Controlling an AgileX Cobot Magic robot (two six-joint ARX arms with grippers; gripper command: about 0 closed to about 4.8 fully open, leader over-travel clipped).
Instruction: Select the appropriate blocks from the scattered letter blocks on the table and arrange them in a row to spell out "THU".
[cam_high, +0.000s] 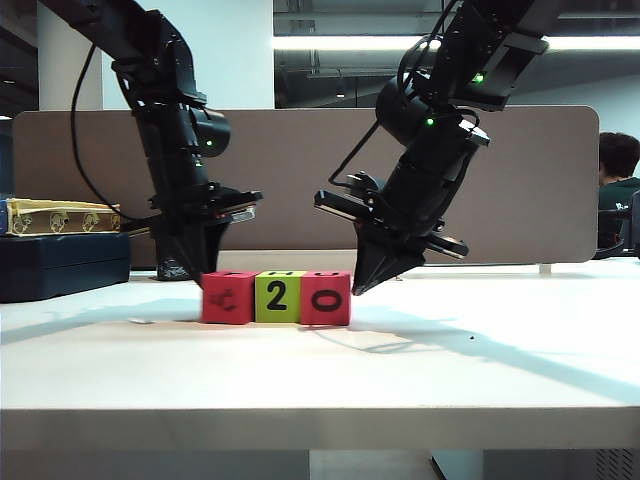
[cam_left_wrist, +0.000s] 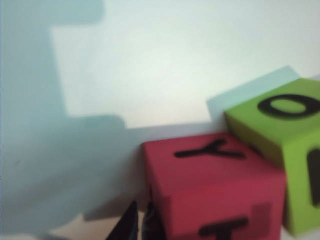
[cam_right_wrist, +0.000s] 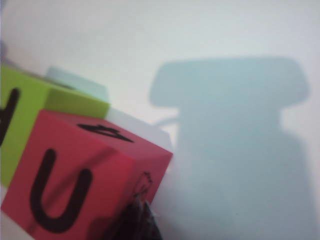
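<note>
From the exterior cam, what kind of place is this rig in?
Probably an open-plan office or lab: a white desk with a brown partition screen behind it, ceiling strip lights, and a seated person beyond.

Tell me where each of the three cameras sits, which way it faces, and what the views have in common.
Exterior view: low at the table's front edge, facing both arms and the three letter blocks in a row.
Left wrist view: on the left arm, looking down past the shut left gripper at the red end block.
Right wrist view: on the right arm, looking past the shut right gripper at the other red end block.
Shared: the green middle block shows in all three.
</note>
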